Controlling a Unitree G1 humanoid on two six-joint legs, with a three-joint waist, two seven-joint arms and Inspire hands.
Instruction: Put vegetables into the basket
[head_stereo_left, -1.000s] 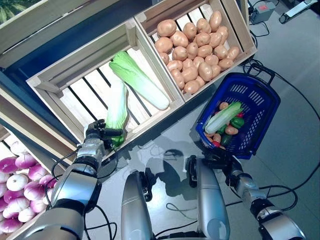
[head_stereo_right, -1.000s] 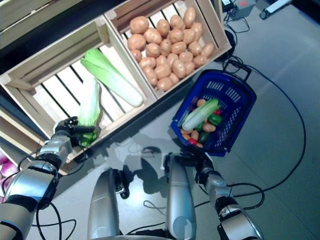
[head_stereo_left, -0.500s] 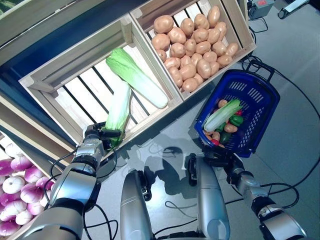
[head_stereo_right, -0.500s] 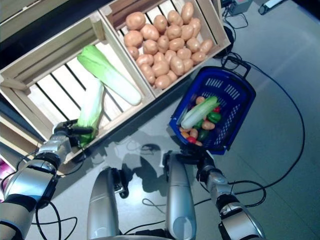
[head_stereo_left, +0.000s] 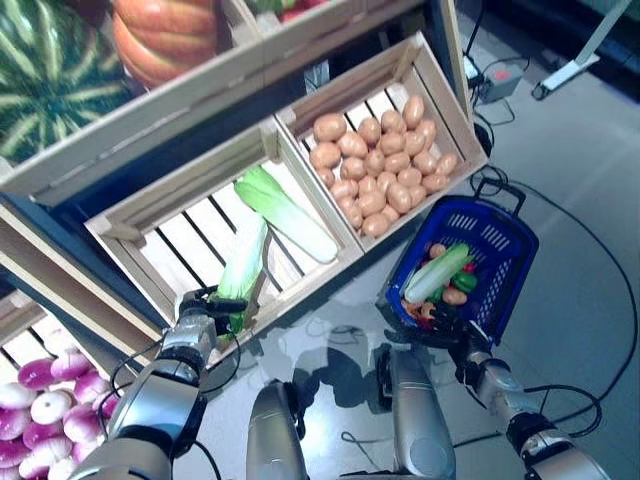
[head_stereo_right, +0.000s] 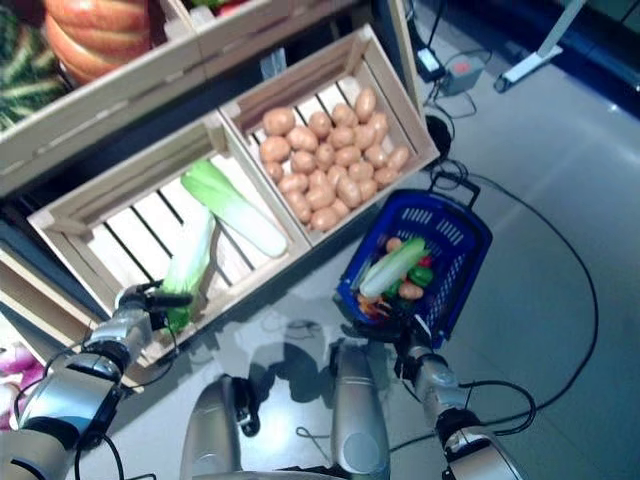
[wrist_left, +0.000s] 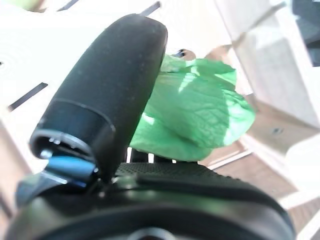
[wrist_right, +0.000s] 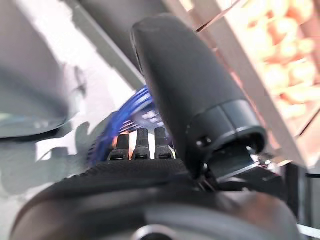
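Gripping the leafy green end of a napa cabbage (head_stereo_left: 243, 272): left hand (head_stereo_left: 200, 313) fingers (wrist_left: 107, 85) curled round the leaf, thumb closed against it, as confirmed in the left wrist view. Held at the front rail of the slatted wooden crate (head_stereo_left: 150, 215), directly beyond the fingers. Cabbage long axis running up and away from the fingers into the crate, green tip at the hand, pale stalk end pointing toward the crate's back wall, leaning slightly toward a second cabbage (head_stereo_left: 285, 212) lying loose just beside it.

Compared with half a second ago and a second ago: grip on the same leafy end newly closed, cabbage not lifted clear of the crate. Whole picture shifted and widened, so camera movement, not movement of goods; upper shelf with pumpkin (head_stereo_left: 165, 35) and watermelon (head_stereo_left: 50, 65) now visible. Judged: extraction step barely begun, transfer to basket outstanding.

Right hand (head_stereo_left: 447, 327) open at the near rim of the blue basket (head_stereo_left: 505, 265), fingers (wrist_right: 137, 145) spread by the blue edge in its wrist view. Basket standing on the floor, already holding one cabbage and mixed small vegetables. Potatoes (head_stereo_left: 385, 165) in the neighbouring crate untouched, beyond the basket.
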